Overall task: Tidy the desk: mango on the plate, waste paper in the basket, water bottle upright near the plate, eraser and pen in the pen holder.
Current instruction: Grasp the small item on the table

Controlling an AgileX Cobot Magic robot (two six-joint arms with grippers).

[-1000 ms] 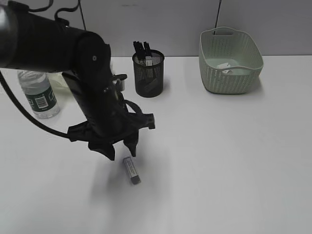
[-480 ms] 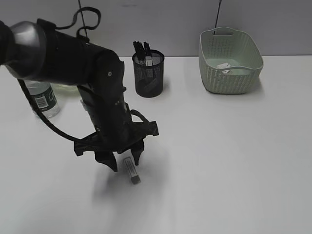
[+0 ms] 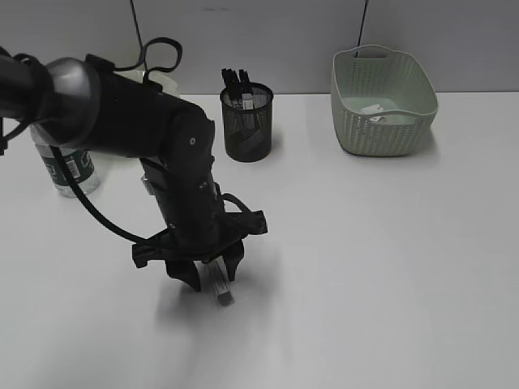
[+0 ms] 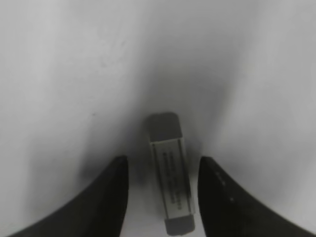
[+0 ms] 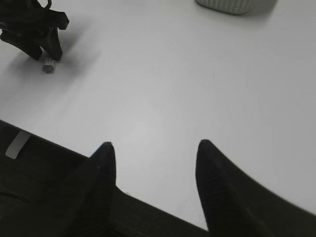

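Note:
The eraser, a grey block in a white sleeve, lies flat on the white desk. My left gripper is open and low over it. In the left wrist view the eraser lies lengthwise between the two fingers of the left gripper, untouched by either. The black mesh pen holder holds dark pens. Waste paper lies in the green basket. The water bottle stands upright at the left. My left arm hides the mango and plate. My right gripper hangs open and empty over the desk's near edge.
A grey partition wall runs along the back of the desk. The left arm's bulk and its cables stand between the bottle and the pen holder. The right wrist view shows the left gripper far off, and a dark desk edge.
My left arm has moved down and toward the near side, bringing its open fingers from above and behind the eraser to either side of it. The eraser has not moved.

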